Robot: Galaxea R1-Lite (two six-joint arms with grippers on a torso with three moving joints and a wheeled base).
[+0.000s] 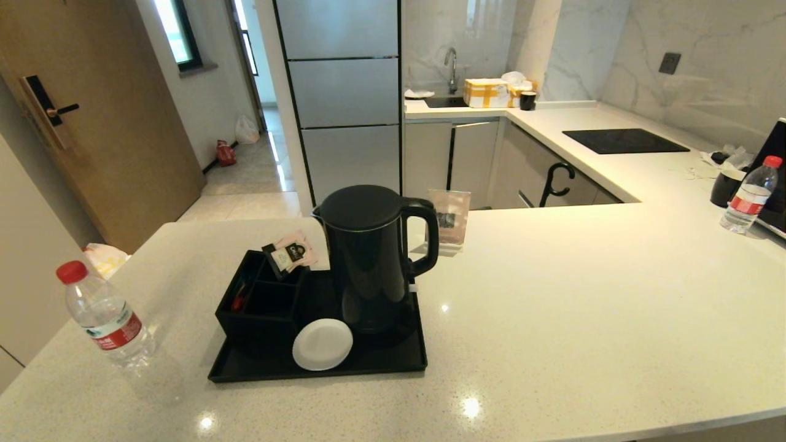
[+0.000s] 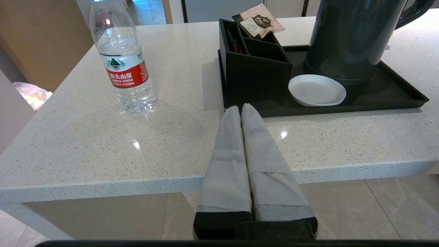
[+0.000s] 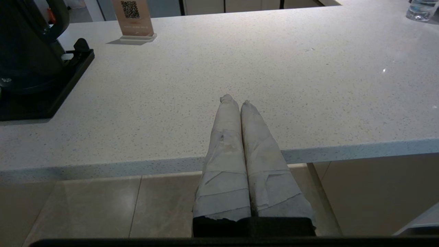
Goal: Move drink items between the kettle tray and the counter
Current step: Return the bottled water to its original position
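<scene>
Black is the colour to look for: your kettle [image 1: 368, 258] stands upright on its round base at the back right of the kettle tray [image 1: 381, 362], loop handle pointing to 3 o'clock. On that same tray, the divided box [image 1: 261, 304] sits at 9 o'clock from the kettle with sachets [image 1: 291, 252] sticking out of its far compartment, and the white disc [image 1: 322, 344] lies at 7 o'clock, just beside the kettle base. You'll find the water bottle [image 1: 104, 316] upright on the counter [image 1: 583, 319], well apart from the tray at 9 o'clock (red cap on, near the counter's left edge). A second bottle [image 1: 748, 195] stands far off at 2 o'clock, and a small card stand [image 1: 450, 218] sits just behind the kettle.

Your left gripper [image 2: 240, 108] hangs off the counter's near edge, its wrapped fingers pressed together on nothing, pointing toward the tray's near left corner. Your right gripper [image 3: 235, 101] is likewise pinched closed and empty, facing bare counter to the right of the tray.
</scene>
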